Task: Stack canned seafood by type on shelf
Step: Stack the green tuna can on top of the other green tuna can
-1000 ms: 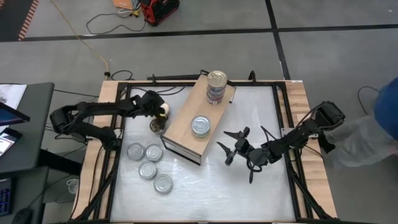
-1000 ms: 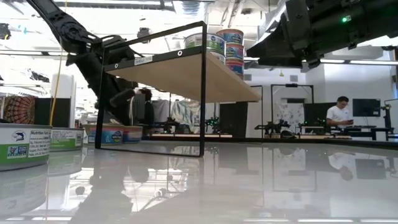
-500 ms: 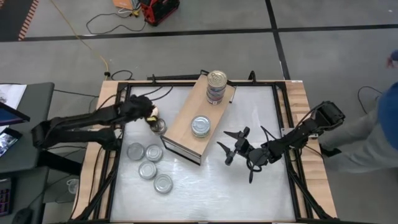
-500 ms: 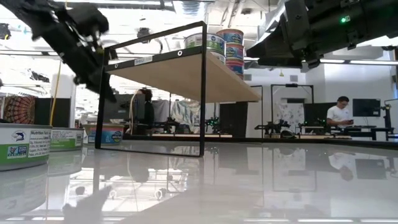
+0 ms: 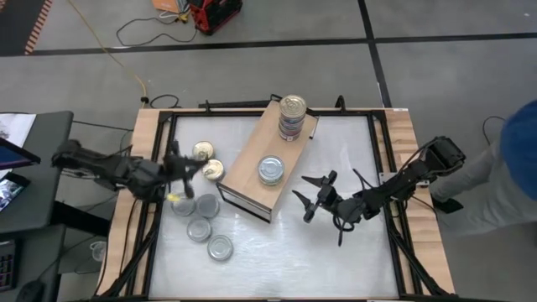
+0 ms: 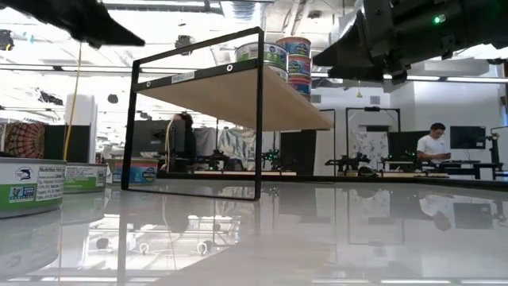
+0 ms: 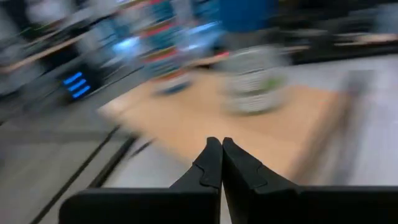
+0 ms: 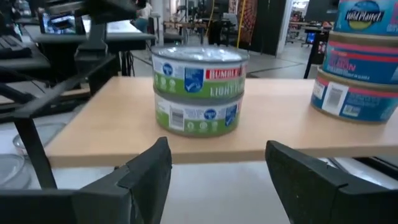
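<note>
From the left, I see the left end effector (image 5: 186, 164) over the left part of the desk (image 5: 277, 252), fingers clenched together with nothing between them; the left wrist view confirms the two fingers (image 7: 211, 168) pressed shut. Just beyond it, two gold-lidded tins (image 5: 207, 161) lie on the desk beside the shelf's left edge. Nearer the front, four silver-lidded tins (image 5: 201, 222) sit in a loose cluster, the nearest close by the shelf's front-left corner.

The shelf (image 5: 243, 172), a tan plywood board on a dark frame, lies diagonally across the middle of the desk. On its top, near the front end, I note a short stack of green-labelled tins (image 8: 198, 90), two high in the right wrist view. At its far end stands a taller stack of blue-labelled tins (image 5: 292, 117).

To the right of the shelf, the right end effector (image 5: 312, 197) hangs released, fingers spread and holding nothing, facing the green-labelled stack.
</note>
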